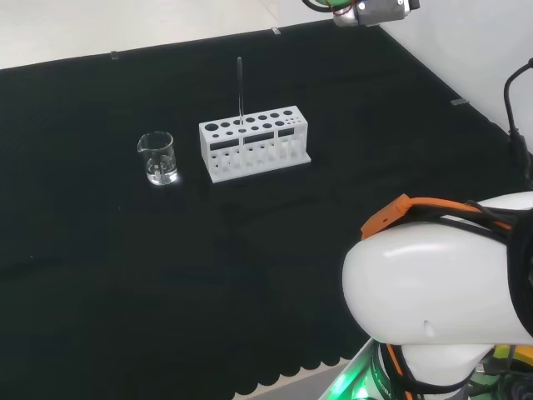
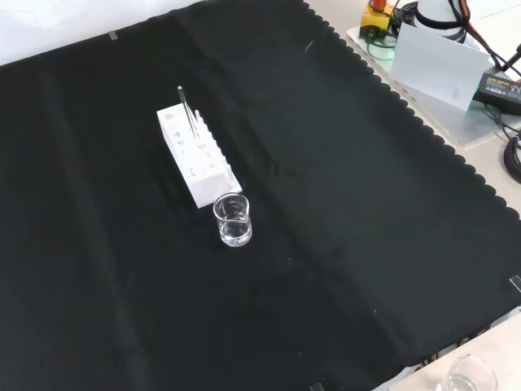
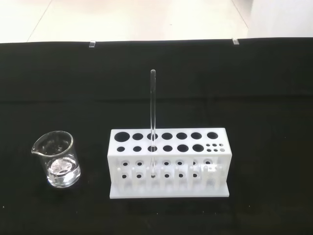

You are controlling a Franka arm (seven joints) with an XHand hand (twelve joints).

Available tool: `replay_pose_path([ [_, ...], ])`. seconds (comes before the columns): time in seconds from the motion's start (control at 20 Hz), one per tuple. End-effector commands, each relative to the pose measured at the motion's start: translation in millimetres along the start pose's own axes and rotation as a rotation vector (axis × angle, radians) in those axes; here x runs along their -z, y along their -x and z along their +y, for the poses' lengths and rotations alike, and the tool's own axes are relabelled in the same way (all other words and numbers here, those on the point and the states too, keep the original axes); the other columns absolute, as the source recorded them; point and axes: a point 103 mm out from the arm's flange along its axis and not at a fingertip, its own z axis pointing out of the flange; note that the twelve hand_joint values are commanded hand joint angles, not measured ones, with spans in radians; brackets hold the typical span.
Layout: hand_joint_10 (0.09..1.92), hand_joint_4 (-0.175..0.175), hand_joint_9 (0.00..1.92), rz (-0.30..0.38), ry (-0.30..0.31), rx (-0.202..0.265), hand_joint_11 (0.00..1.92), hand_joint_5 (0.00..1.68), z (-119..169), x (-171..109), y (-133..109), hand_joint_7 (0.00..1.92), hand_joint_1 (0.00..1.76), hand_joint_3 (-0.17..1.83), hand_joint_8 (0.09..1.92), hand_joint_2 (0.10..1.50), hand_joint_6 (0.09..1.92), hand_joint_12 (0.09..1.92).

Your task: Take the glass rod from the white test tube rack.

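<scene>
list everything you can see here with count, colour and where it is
glass rod: one, clear, standing upright in a hole of the rack, towards the beaker end
test tube rack: one, white, near the middle of the cloth
beaker: one, clear, standing apart from the rack, off its end, left of it in the head view; something clear sits at its bottom
second glass vessel: one, clear, off the cloth at the bottom right corner of the front view
black cloth: one, covering the bench, scalloped along one edge
white box and cables: off the cloth at the top right of the front view
arm link: white, with orange and black cables, at the lower right of the head view
</scene>
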Motion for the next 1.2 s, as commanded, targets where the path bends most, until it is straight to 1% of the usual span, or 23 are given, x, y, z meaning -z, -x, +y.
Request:
replay_pose_path([
  [0.05, 0.09, -0.073, 0.43, -0.111, 0.08, -0.11, 0.38, 0.1, -86.3, 69.4, 24.6, 0.16, 0.63, -0.14, 0.33, 1.12, 0.17, 0.54],
  [0.1, 0.09, -0.062, 0.28, -0.118, 0.085, -0.115, 0.18, 0.05, -92.1, 74.5, 25.2, 0.08, 0.56, -0.14, 0.29, 1.14, 0.09, 0.61],
  [0.15, 0.09, -0.056, 0.2, -0.122, 0.086, -0.116, 0.09, 0.02, -93.7, 76.1, 24.7, 0.04, 0.53, -0.14, 0.27, 1.15, 0.09, 0.65],
  [0.25, 0.09, -0.053, 0.15, -0.126, 0.084, -0.116, 0.02, 0.0, -93.7, 76.8, 23.6, 0.01, 0.5, -0.15, 0.26, 1.16, 0.09, 0.68],
  [0.4, 0.09, -0.054, 0.14, -0.111, 0.081, -0.12, 0.0, 0.0, -93.1, 76.2, 26.1, 0.0, 0.5, -0.15, 0.25, 1.16, 0.09, 0.69],
  [0.7, 0.09, -0.055, 0.14, -0.122, 0.076, -0.119, 0.0, 0.0, -92.7, 74.9, 24.4, 0.0, 0.5, -0.15, 0.26, 1.16, 0.09, 0.69],
  [0.9, 0.09, -0.057, 0.14, -0.132, 0.072, -0.103, 0.0, 0.0, -91.7, 71.1, 20.3, 0.0, 0.5, -0.16, 0.31, 1.17, 0.09, 0.69],
  [1.1, 0.09, -0.058, 0.14, -0.12, 0.079, -0.092, 0.0, 0.0, -91.5, 70.6, 20.7, 0.0, 0.49, -0.17, 0.36, 1.18, 0.09, 0.69],
  [1.2, 0.09, -0.058, 0.14, -0.115, 0.083, -0.078, 0.0, 0.0, -91.8, 70.5, 19.5, 0.0, 0.49, -0.17, 0.38, 1.18, 0.09, 0.69],
])
